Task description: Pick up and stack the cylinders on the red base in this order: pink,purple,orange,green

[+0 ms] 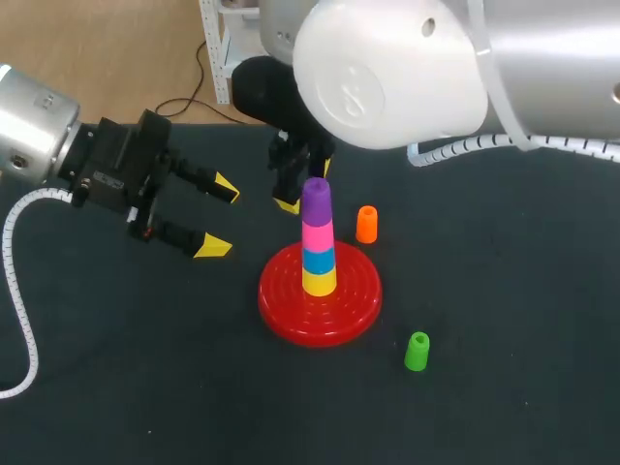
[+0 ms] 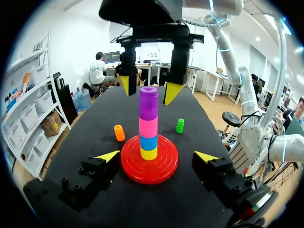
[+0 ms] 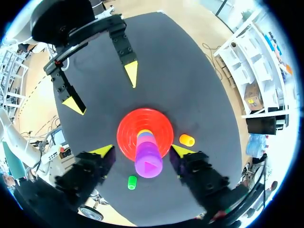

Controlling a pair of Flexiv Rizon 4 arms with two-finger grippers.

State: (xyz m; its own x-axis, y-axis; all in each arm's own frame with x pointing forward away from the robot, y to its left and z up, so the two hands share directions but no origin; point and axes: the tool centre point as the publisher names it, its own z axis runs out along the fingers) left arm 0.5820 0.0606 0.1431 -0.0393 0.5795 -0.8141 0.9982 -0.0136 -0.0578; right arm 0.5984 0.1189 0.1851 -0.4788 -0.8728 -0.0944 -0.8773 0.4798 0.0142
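A: Where does the stack stand?

B: On the red base (image 1: 289, 312), about the middle of the dark worktop (image 1: 504, 291). Four cylinders sit on it, upright, one on top of another: yellow (image 1: 319, 281) at the bottom, then blue (image 1: 319, 261), pink (image 1: 318, 235), and purple (image 1: 316, 201) on top.

A: And the other two?

B: Both are upright on the worktop, off the base. In the head view the orange cylinder (image 1: 366, 224) is near the rim on the base's far right side. The green one (image 1: 417, 351) is near the rim on the near right side. Neither touches the base.

A: What is the right end effector (image 2: 149, 89) doing?

B: It hangs over the stack, pointing down. Its fingers are spread, with one yellow tip on each side of the purple cylinder's top. The left wrist view shows a gap between each tip and the cylinder, so it grips nothing.

A: Does its own wrist view agree?

B: Yes. Looking straight down, the purple top lies between the two fingers with space on both sides. The base is under it.

A: The left end effector (image 1: 219, 216)?

B: It is to the left of the base in the head view, pointing at the stack. Its fingers are spread wide and empty. In its own view the base and stack lie ahead of the tips, apart from them.
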